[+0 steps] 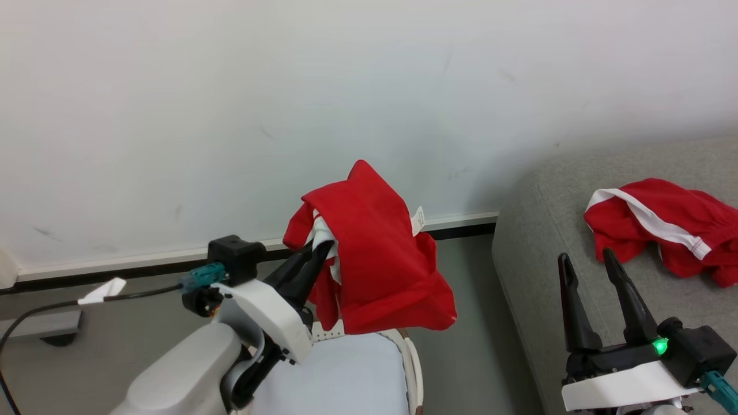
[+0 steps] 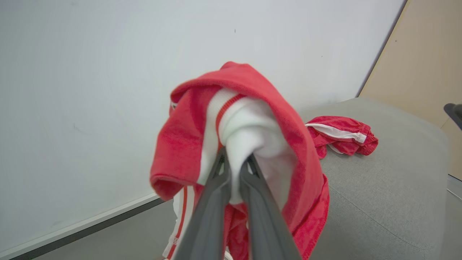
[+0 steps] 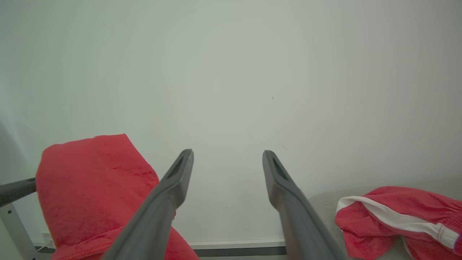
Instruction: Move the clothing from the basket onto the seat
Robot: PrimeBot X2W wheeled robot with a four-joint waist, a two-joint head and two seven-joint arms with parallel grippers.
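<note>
head: high, facing wall [image 1: 230,86] | wrists: lower, same wall | shared: garment [image 1: 680,202] on sofa [image 1: 548,230]

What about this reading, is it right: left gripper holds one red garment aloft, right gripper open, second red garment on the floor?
Not quite. The head view shows the second red garment on the grey sofa, not the floor. The rest stands: the left gripper holds the first red garment aloft and the right gripper is open.

no text legible, small white label [image 1: 418,219] on the red garment [image 1: 375,259], its print too small to read
</note>
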